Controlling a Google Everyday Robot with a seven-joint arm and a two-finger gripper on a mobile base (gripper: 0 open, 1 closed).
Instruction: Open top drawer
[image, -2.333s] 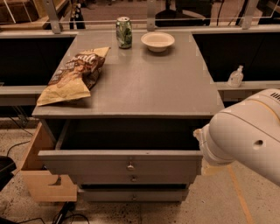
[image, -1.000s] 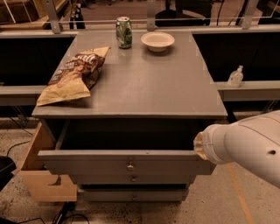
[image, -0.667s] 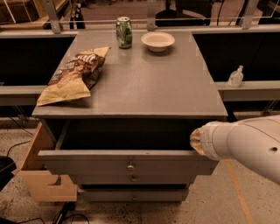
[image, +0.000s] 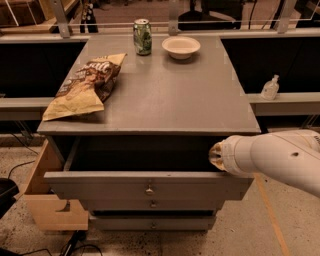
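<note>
The top drawer (image: 100, 184) is the wide grey front with a small round metal knob (image: 149, 190) at its centre. It stands pulled out from the grey cabinet (image: 165, 95), and its inside is dark. My white arm (image: 280, 160) reaches in from the right. The gripper (image: 215, 155) is at the arm's end, at the right side of the drawer's opening, just above the front panel's top edge.
On the cabinet top lie a chip bag (image: 85, 85), a green can (image: 142, 36) and a white bowl (image: 181, 47). Two shorter drawer fronts (image: 152, 204) sit below. A pale wooden box (image: 47, 200) stands at the left. A small bottle (image: 270, 88) is on the right ledge.
The arm has drawn lower and its end has shifted slightly left along the drawer's opening. The drawer stands open as before.
</note>
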